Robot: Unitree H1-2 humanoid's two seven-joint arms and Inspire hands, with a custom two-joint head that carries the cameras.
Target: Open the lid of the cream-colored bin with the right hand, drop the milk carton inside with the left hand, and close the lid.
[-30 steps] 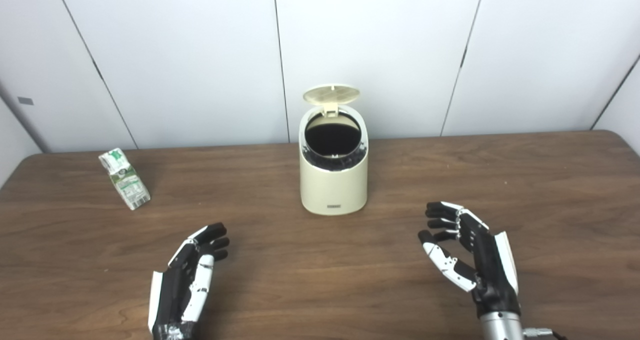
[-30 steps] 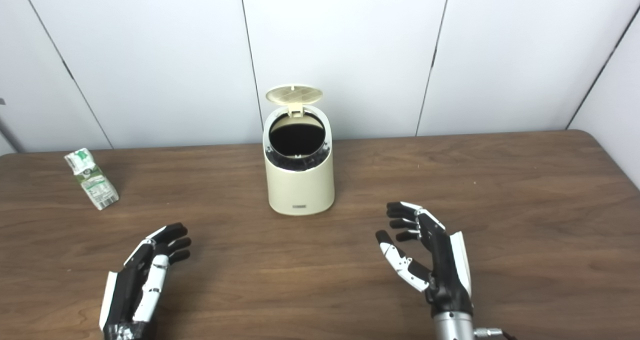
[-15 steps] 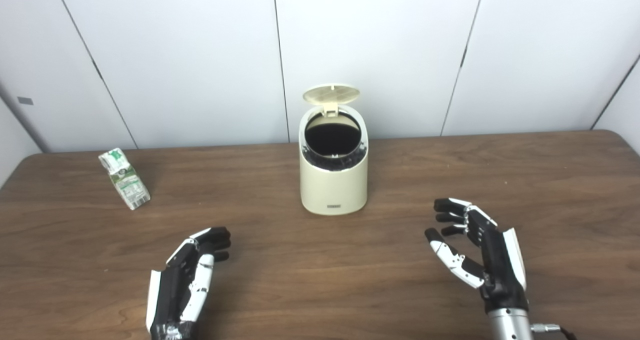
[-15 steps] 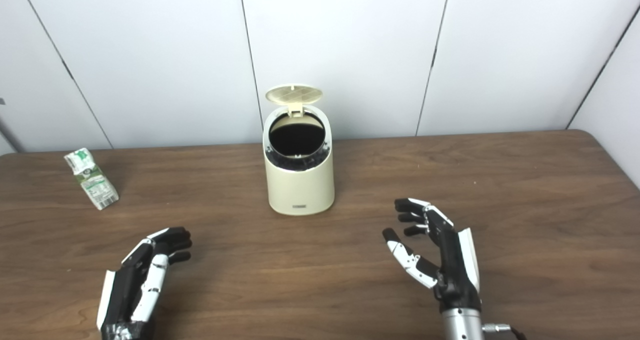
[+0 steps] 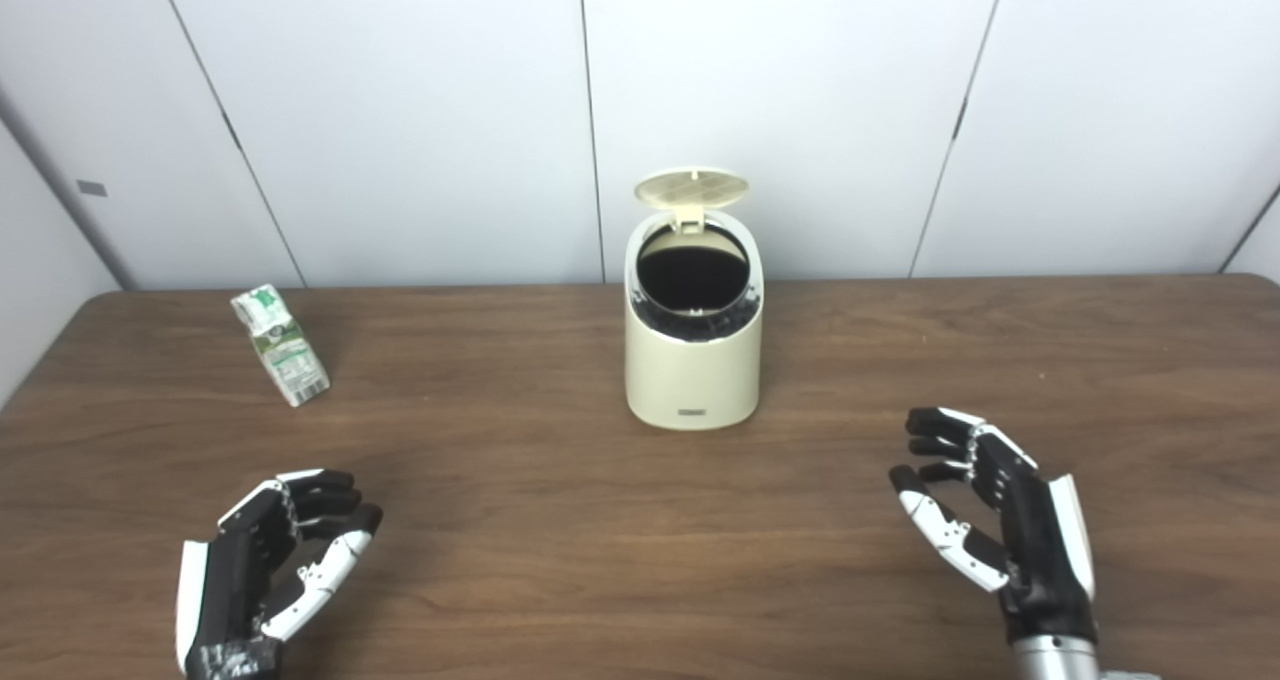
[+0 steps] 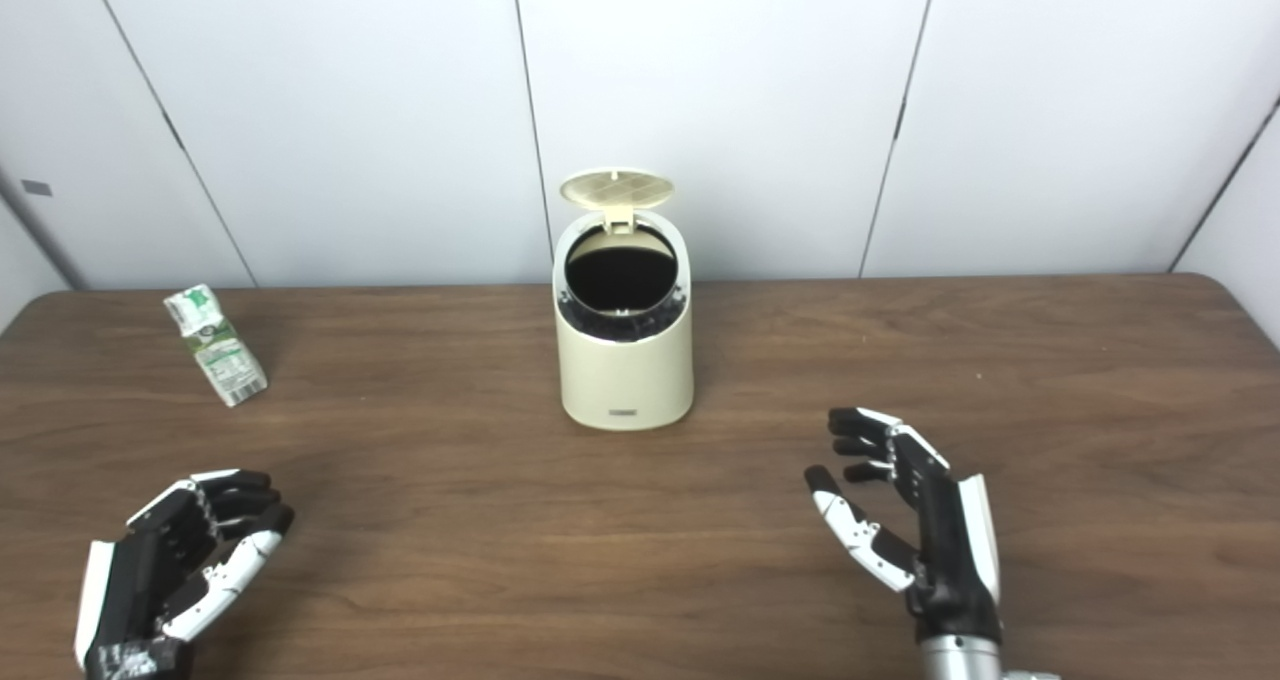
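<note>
Both hands empty, right fingers apart | milk carton (image 5: 280,345) lies far-left of bin (image 5: 692,345), beyond my left hand (image 5: 265,560) | right hand (image 5: 1000,520) farther | lid (image 5: 691,186) up

Bright, even light from overhead — no glare on the white wall (image 5: 400,110). Soft, faint shadows lie on the brown table (image 5: 560,520) beside the bin (image 5: 693,380) and carton (image 5: 281,346). Both views are slightly soft (the carton's print unreadable) — wall seams splay outward toward the edges.

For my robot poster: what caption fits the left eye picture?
Bin lid up, milk carton waiting, both hands empty.
</note>
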